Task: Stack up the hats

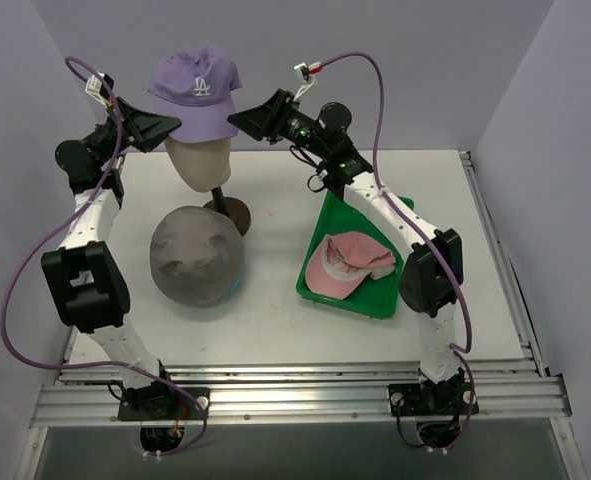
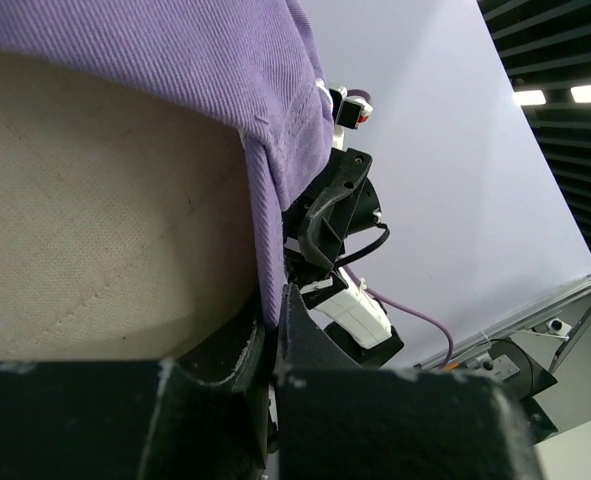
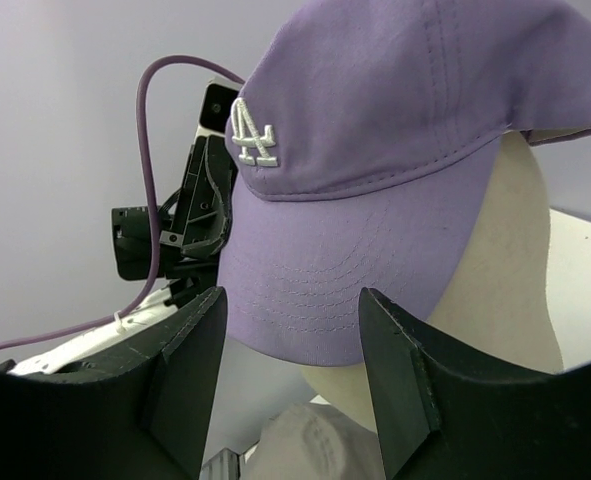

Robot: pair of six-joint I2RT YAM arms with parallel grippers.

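Note:
The lilac cap (image 1: pixel 197 90) with a white "LA" logo sits on the cream mannequin head (image 1: pixel 197 160). My left gripper (image 1: pixel 175 130) is shut on the cap's lower edge (image 2: pixel 260 200) at its left side, pinching the fabric beside the head (image 2: pixel 85 230). My right gripper (image 1: pixel 233 122) stands open at the cap's right, level with the brim (image 3: pixel 315 300), which lies just beyond its fingertips (image 3: pixel 293 310). The grey floppy hat (image 1: pixel 197 255) lies on the table below the head. In the green tray (image 1: pixel 320 290) lies the pink cap (image 1: pixel 347 265).
The mannequin's brown stand (image 1: pixel 230 212) rises just behind the grey hat. White walls close in the table at the back and on both sides. A metal rail (image 1: pixel 295 385) runs along the near edge by the arm bases.

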